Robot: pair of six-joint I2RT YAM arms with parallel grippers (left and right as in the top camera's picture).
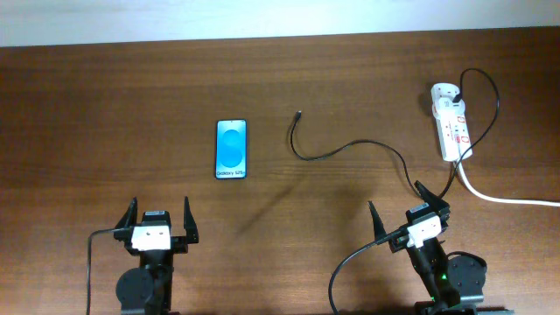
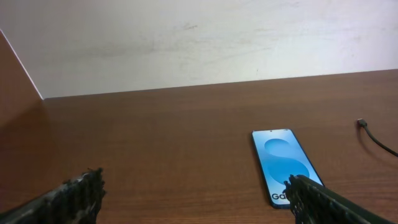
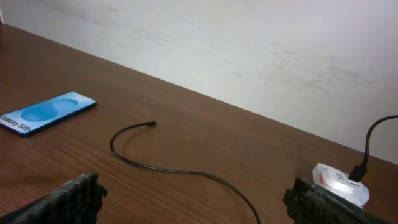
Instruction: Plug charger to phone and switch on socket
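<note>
**A:** What's nearest?

**B:** The two arms at the near edge of the table (image 1: 105, 114), which is dark brown wood with a fine lengthwise grain. The left gripper (image 1: 159, 206) has its jaws spread wide apart over bare wood. Its fingers (image 2: 81, 196) are black and look rough and ribbed.

**A:** And the other one?

**B:** The right gripper (image 1: 396, 199) is the same, with its jaws parted and clamping nothing. It's turned a little toward the left.

**A:** Where's the phone?

**B:** The phone (image 1: 231, 150) lies flat, face up, farther out from the left gripper and a bit to its right. It's a slim rounded rectangle with a glossy blue screen and a darker oval.

**A:** The charger?

**B:** The charger (image 1: 350, 146) is a thin black cable curling loosely over the wood. Its tiny plug (image 1: 299, 113) is the free end, lying right of the phone and apart from it. The cable passes close by one of the right gripper's fingertips. From overhead I can't tell whether they touch.

**A:** And beyond that?

**B:** The socket (image 1: 452, 122) lies at the far right. It's a long, narrow white plastic strip with red markings, and the cable's other end goes in at its far end. A thick white cord (image 1: 499, 197) trails off to the right. Behind it all is a pale, scuffed wall (image 2: 186, 37).
</note>
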